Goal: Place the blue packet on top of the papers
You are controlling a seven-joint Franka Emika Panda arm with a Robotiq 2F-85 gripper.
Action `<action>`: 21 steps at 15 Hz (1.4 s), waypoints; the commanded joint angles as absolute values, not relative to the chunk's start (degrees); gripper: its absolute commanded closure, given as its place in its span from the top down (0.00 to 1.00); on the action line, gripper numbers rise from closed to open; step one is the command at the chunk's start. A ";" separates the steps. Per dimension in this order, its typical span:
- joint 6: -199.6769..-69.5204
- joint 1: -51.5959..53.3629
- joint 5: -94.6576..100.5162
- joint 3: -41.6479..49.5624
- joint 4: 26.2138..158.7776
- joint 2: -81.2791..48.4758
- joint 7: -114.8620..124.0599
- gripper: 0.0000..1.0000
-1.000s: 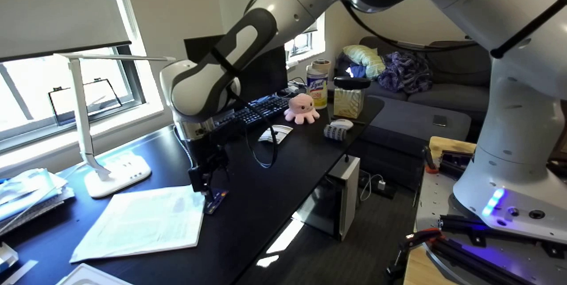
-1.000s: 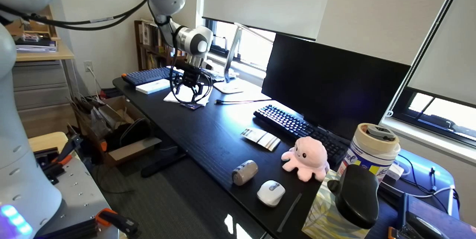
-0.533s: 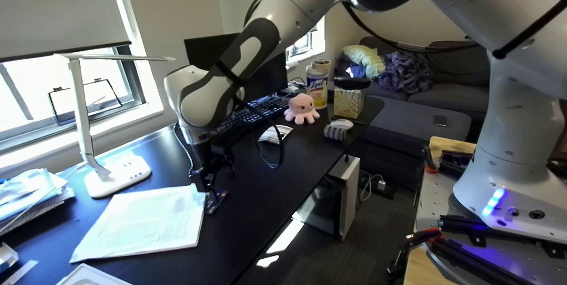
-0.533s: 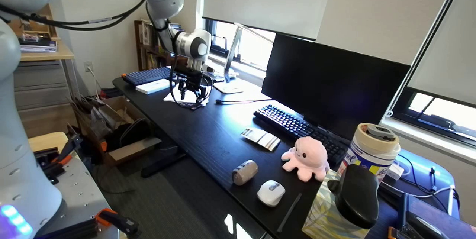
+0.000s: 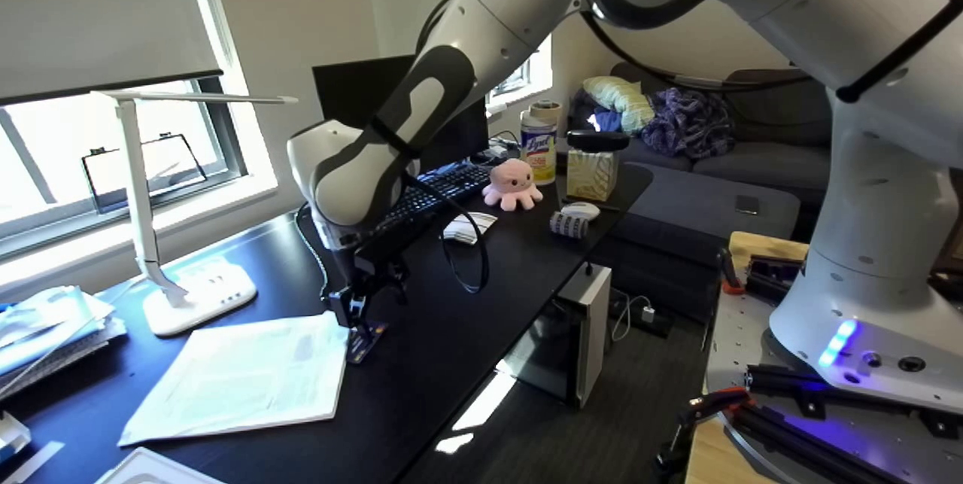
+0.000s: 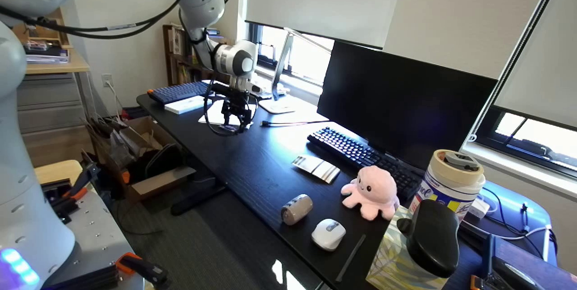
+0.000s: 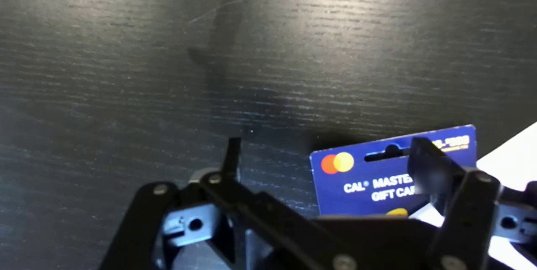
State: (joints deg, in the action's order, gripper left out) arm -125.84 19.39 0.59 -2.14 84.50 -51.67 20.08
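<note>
The blue packet, a flat gift card pack, lies on the black desk beside the papers; it shows in an exterior view (image 5: 366,343) and in the wrist view (image 7: 356,182). The papers are a white stack on the desk in both exterior views (image 5: 244,378) (image 6: 215,115), and their edge shows at the right of the wrist view (image 7: 509,165). My gripper (image 7: 327,140) is open and empty above the packet. In the wrist view one finger overlaps the packet and the other is over bare desk. The packet's lower part is hidden by the gripper. The gripper also shows in both exterior views (image 5: 376,307) (image 6: 238,121).
A white desk lamp (image 5: 199,296) stands behind the papers. A striped pouch (image 6: 316,168), a keyboard (image 6: 347,145), a pink octopus toy (image 6: 373,192), a grey cylinder (image 6: 297,209) and a white mouse (image 6: 328,234) are farther along the desk. A monitor (image 6: 401,105) stands at the back.
The wrist and gripper have turned and shifted a little away from the papers, lowering slightly. The packet and the papers have not visibly moved.
</note>
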 commanded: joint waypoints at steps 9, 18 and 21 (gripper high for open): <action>-127.32 20.74 1.42 0.21 80.12 -55.87 26.34 1.00; -129.64 17.21 -1.52 2.72 88.15 -53.32 31.82 1.00; -132.50 16.01 -3.30 3.19 92.93 -51.57 34.18 1.00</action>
